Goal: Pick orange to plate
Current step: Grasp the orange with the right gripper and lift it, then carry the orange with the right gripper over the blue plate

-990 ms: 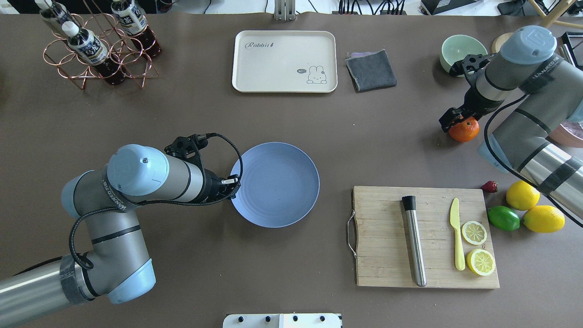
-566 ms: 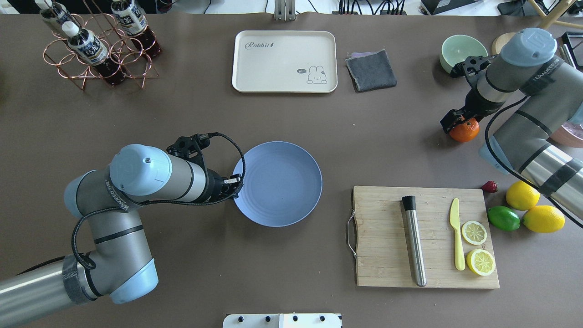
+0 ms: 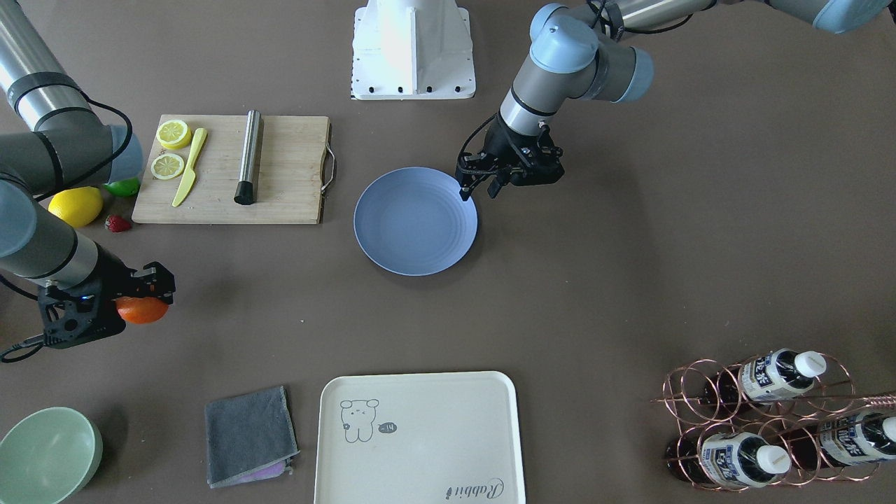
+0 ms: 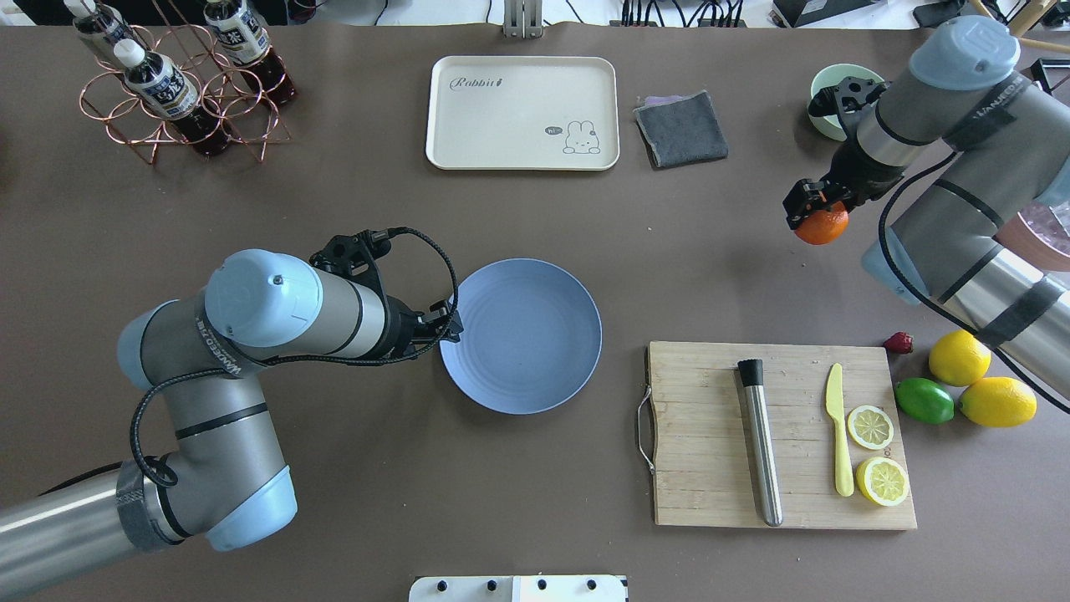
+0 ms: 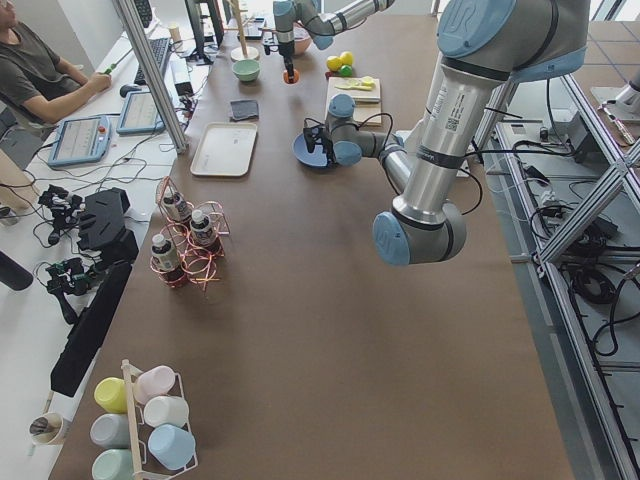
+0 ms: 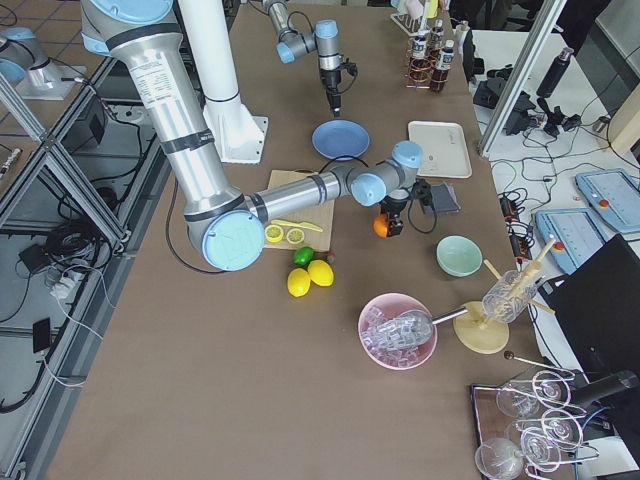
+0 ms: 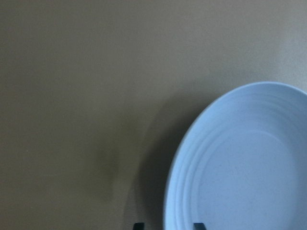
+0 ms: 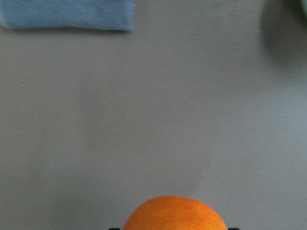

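Observation:
The orange (image 4: 822, 227) hangs above the table at the right, and my right gripper (image 4: 809, 214) is shut on it. In the front-facing view the orange (image 3: 143, 310) shows at my right gripper (image 3: 134, 302), with its shadow on the table to the right. In the right wrist view the orange (image 8: 175, 214) fills the bottom edge. The blue-grey plate (image 4: 535, 334) lies mid-table. My left gripper (image 4: 450, 323) is opening at its left rim. In the left wrist view the two fingertips (image 7: 138, 224) straddle the rim of the plate (image 7: 240, 167).
A cutting board (image 4: 710, 443) with a metal tube, a yellow knife and lemon slices lies right of the plate. Two lemons (image 4: 997, 401), a lime (image 4: 924, 400) and a strawberry sit at the far right. A cream tray (image 4: 522, 113), a grey cloth (image 4: 681, 128), a green bowl (image 3: 45, 455) and a bottle rack (image 4: 180, 84) line the far side.
My right gripper has lifted the orange off the table and carried it up and left. My left gripper has shifted the plate a little to the right.

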